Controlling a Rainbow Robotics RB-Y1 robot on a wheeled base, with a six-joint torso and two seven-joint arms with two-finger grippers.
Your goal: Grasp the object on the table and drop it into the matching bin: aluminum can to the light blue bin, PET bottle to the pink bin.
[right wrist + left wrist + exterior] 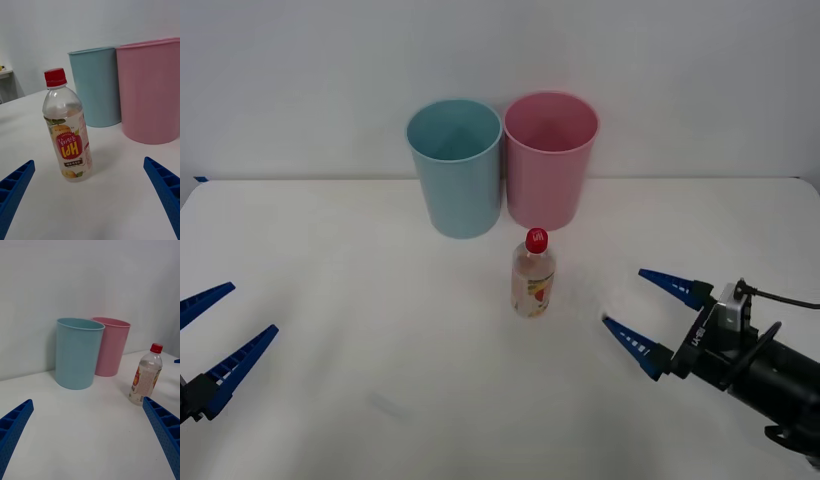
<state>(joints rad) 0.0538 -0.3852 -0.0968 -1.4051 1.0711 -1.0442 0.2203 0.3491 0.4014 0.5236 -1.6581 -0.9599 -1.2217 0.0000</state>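
You see the PET bottle standing upright on the white table, red cap on, white-orange label facing right. Just beyond it, touching side by side, stand the light blue bin, left, and pink bin, right.

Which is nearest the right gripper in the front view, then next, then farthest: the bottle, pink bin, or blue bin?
From the open right gripper:
1. Small clear plastic bottle, red cap, upright toward the table's middle.
2. Tall round pink plastic bin, behind the bottle.
3. Tall round light blue plastic bin, beside the pink one, farther left.
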